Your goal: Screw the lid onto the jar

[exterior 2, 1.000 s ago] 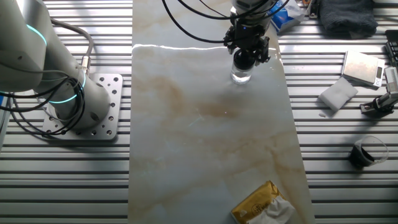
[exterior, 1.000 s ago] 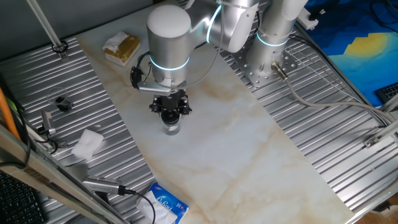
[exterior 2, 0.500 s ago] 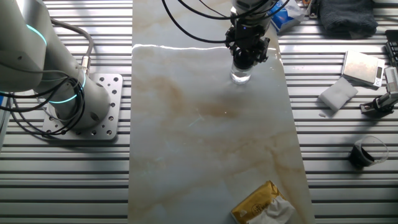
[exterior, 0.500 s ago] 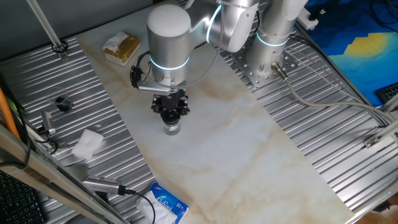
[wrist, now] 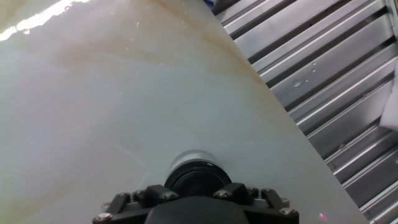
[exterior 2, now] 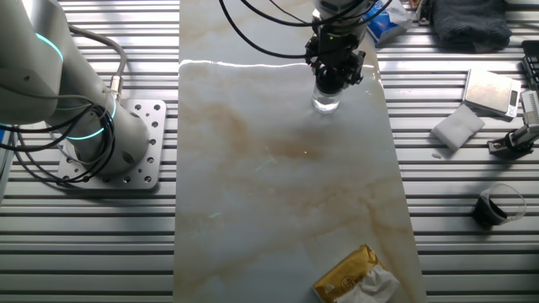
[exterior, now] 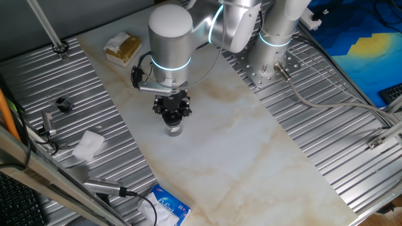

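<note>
My gripper sits on the lid atop the jar, mid-slab; finger spread hidden, can't tell. Jar looks light, rigid, slick, tippy; grip lid rim.

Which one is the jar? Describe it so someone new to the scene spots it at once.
Start at the pale marble slab in the middle of the ribbed metal table and follow the silver arm down to its black hand. The jar stands right under that hand: a small, short, pale translucent cylinder. The white tissue wad and yellow packet lie away from the jar.
</note>
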`<state>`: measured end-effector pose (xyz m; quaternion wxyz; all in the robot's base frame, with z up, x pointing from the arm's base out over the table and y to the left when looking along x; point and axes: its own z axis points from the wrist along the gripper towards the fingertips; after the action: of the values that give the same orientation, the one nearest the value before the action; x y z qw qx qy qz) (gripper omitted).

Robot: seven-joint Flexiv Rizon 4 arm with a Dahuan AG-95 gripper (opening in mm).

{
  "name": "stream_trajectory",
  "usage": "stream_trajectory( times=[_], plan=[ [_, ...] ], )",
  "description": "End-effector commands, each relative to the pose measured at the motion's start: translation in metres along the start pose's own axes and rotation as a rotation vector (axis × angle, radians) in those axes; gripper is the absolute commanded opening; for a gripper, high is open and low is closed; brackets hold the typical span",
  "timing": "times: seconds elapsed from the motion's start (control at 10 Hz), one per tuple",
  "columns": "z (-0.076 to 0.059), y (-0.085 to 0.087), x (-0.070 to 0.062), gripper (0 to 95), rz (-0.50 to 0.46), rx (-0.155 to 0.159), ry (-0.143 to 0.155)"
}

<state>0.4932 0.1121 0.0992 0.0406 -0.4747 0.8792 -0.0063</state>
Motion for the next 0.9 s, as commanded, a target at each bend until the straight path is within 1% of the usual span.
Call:
stream_trajectory(
  times=[0.1, 0.6, 0.9],
  plan=[
    [0.0013, 0.0004, 0.0000, 0.0, 0.036, 0.002, 0.000],
    [0.0029, 0.0008, -0.0001, 0.0, 0.076, 0.004, 0.008],
    [0.0029, 0.0007, 0.0000, 0.0, 0.064, 0.007, 0.006]
  ],
)
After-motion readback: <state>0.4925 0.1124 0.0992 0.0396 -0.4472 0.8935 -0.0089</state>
